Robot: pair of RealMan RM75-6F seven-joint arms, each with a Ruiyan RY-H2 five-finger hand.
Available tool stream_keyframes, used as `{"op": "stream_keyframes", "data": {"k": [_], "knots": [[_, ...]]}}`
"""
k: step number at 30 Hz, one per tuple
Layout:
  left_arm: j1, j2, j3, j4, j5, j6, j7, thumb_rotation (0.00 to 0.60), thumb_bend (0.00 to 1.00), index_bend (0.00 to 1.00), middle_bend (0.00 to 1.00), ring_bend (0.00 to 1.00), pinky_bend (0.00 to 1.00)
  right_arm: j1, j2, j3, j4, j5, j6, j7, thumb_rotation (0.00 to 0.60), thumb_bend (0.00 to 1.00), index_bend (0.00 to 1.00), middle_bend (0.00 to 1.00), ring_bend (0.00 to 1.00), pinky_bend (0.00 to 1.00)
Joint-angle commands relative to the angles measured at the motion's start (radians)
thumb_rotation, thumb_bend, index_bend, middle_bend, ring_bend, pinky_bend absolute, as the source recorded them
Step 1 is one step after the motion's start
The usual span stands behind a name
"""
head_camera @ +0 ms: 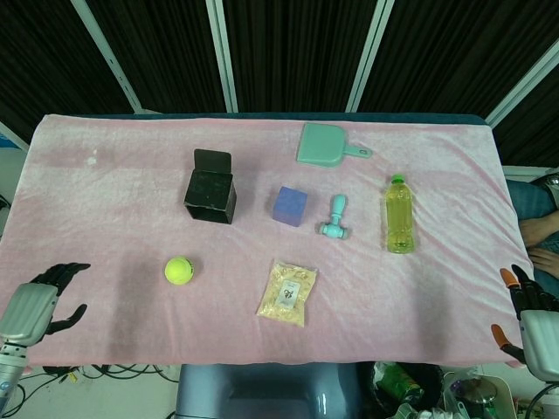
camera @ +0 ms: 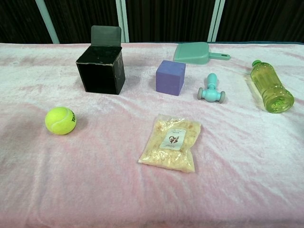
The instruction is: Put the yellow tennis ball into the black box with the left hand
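where the pink plush cloth [head_camera: 105, 183] covers the table, seven loose items are counted, one of each: one yellow felt tennis ball [head_camera: 178, 270], one black open-topped box with its flap raised [head_camera: 210, 194], one purple foam cube [head_camera: 290, 206], one mint-green plastic dustpan [head_camera: 322, 145], one small teal roller-shaped toy [head_camera: 334, 218], one clear plastic bottle of yellow liquid with a green cap [head_camera: 399, 215] lying on its side, and one clear sealed packet of pale grains [head_camera: 286, 292]. the tennis ball rests on the cloth in front of the black box and apart from it, nearer the table's front edge, with nothing touching it; the chest view shows it to the left of the packet. the left hand [head_camera: 33, 305] sits at the front left corner of the table, well apart from the ball, fingers spread and holding nothing. the right hand [head_camera: 531, 316] sits at the front right edge, partly cut off by the frame, its orange-tipped fingers [head_camera: 507, 278] apart and holding nothing.
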Motion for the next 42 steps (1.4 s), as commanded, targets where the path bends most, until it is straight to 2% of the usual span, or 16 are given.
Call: {"op": "stream_keyframes", "data": {"k": [1,5,9,14,16,20,24,31,42], "knots": [[-0.018,-0.042,0.005,0.032,-0.011,-0.072,-0.028,0.600,0.47,0.32,0.37,0.34,0.56,0.001,-0.010,0.002,0.012,0.002,-0.012,0.012,0.600,0.23,0.03,0.04,0.15,0.25],[-0.053,-0.074,-0.011,0.044,-0.034,-0.147,0.003,0.600,0.60,0.43,0.50,0.48,0.71,-0.001,-0.014,0.004,0.022,-0.007,-0.012,0.010,0.600,0.23,0.03,0.04,0.15,0.25],[-0.091,-0.107,-0.026,0.036,-0.054,-0.220,0.058,0.600,0.68,0.57,0.64,0.64,0.87,0.000,-0.016,0.002,0.026,-0.005,-0.026,0.007,0.600,0.23,0.03,0.04,0.15,0.25],[-0.144,-0.158,-0.045,0.031,-0.080,-0.314,0.104,0.600,0.71,0.72,0.80,0.79,0.99,0.001,-0.015,0.004,0.026,0.002,-0.039,0.008,0.600,0.23,0.03,0.04,0.15,0.25],[-0.162,-0.180,-0.056,0.036,-0.095,-0.343,0.122,0.600,0.72,0.77,0.85,0.83,1.00,0.000,-0.014,0.005,0.026,0.005,-0.043,0.012,0.600,0.23,0.03,0.04,0.15,0.25],[-0.195,-0.218,-0.083,0.051,-0.146,-0.404,0.138,0.600,0.72,0.79,0.87,0.84,1.00,0.000,-0.012,0.007,0.027,0.010,-0.050,0.015,0.600,0.24,0.03,0.04,0.15,0.25],[-0.236,-0.238,-0.110,0.052,-0.188,-0.478,0.095,0.600,0.72,0.79,0.87,0.85,1.00,0.000,-0.014,0.008,0.029,0.012,-0.057,0.012,0.600,0.24,0.03,0.04,0.15,0.25],[-0.289,-0.259,-0.110,0.065,-0.215,-0.582,0.078,0.600,0.72,0.79,0.87,0.85,1.00,-0.003,-0.014,0.014,0.028,0.016,-0.053,0.006,0.600,0.24,0.03,0.04,0.15,0.25],[-0.354,-0.299,-0.128,0.110,-0.260,-0.680,0.050,0.600,0.71,0.79,0.87,0.85,1.00,-0.007,-0.017,0.020,0.028,0.016,-0.052,0.006,0.600,0.24,0.03,0.04,0.15,0.25]]}}
